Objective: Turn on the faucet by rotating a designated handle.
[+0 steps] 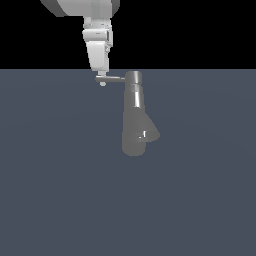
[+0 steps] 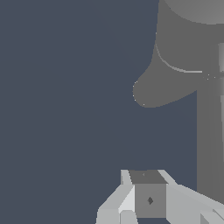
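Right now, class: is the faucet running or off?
Cannot tell. No water shows at the faucet, and no on/off mark is visible. Its handle points toward the exterior view's left.

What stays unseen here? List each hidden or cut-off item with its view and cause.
- Gripper jaws: exterior view, too small to tell whether they clamp the handle.
- Part of the gripper jaws: exterior view, covered by the handle.
- Faucet top: wrist view, cut off by the frame edge.
- Arm's upper links: exterior view, cut off by the frame edge.
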